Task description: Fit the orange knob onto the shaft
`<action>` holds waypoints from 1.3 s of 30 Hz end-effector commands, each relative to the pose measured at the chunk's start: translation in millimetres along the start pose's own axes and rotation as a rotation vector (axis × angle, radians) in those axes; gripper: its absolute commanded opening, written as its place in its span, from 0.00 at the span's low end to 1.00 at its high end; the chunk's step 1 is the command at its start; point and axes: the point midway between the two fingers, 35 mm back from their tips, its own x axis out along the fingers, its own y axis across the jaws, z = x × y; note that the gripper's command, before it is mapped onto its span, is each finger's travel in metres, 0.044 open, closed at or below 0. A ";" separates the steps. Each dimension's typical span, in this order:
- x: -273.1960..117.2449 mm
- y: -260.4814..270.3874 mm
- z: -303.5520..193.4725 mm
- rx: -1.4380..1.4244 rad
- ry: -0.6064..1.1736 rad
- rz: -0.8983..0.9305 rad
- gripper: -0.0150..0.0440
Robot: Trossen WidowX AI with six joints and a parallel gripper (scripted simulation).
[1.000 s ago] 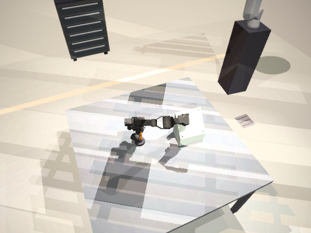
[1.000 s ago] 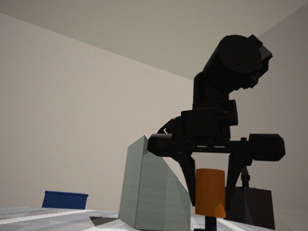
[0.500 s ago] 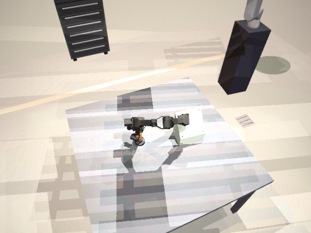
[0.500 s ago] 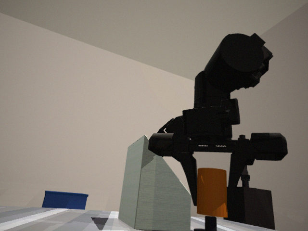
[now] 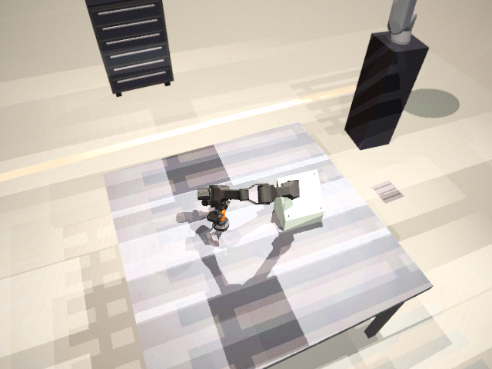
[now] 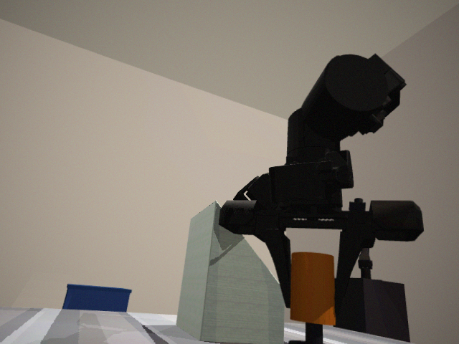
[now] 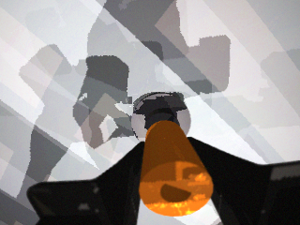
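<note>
The orange knob (image 5: 224, 216) (image 6: 312, 287) (image 7: 170, 150) is upright between the two fingers of my gripper (image 6: 314, 296) (image 7: 165, 142), which is shut on it. A D-shaped hole shows in its top in the wrist view. The dark shaft (image 6: 313, 333) shows below the knob's lower edge, with a stretch of it bare above the round pedestal (image 5: 221, 225) (image 6: 300, 342) (image 7: 185, 123). The knob stands over the shaft, clear of the pedestal. Whether the shaft's tip is inside the hole is hidden, and so is its flat side.
A pale green block with a sloped side (image 5: 304, 202) (image 6: 241, 296) stands on the table (image 5: 337, 274) beside the pedestal, under the arm's forearm. Beyond the table are a dark drawer cabinet (image 5: 133, 43), a black plinth (image 5: 383, 95) (image 6: 385, 311) and a blue bin (image 6: 96, 297).
</note>
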 end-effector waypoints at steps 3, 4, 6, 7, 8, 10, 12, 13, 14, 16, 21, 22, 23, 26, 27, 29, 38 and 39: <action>0.2 0.3 0.7 0.002 -0.001 0.001 0.25; -0.9 0.3 0.8 0.002 -0.001 0.000 0.25; -3.0 0.9 1.4 0.002 -0.001 0.000 0.25; -3.5 1.2 1.5 0.002 -0.001 0.000 0.25; -4.0 1.4 1.6 0.002 -0.001 0.000 0.25; -4.4 1.6 1.6 0.010 -0.001 0.000 0.25; -4.5 1.8 1.7 0.049 -0.001 0.000 0.25; -4.5 2.0 1.9 0.078 -0.001 0.000 0.25; -4.5 2.4 2.3 0.117 -0.001 0.001 0.25; -4.0 3.5 3.6 0.183 -0.001 0.001 0.25; -2.0 3.9 4.1 0.211 -0.001 0.001 0.25; -1.8 3.8 3.9 0.211 -0.001 0.001 0.25; -1.7 3.8 3.7 0.211 -0.001 0.001 0.25; -1.8 3.6 3.2 0.211 -0.001 0.001 0.25; -1.8 3.5 3.1 0.211 -0.001 0.001 0.25; -1.7 3.2 2.8 0.211 -0.001 0.001 0.25; -0.2 1.5 0.8 0.211 -0.001 0.001 0.25; -0.1 1.6 1.0 0.211 -0.001 0.001 0.25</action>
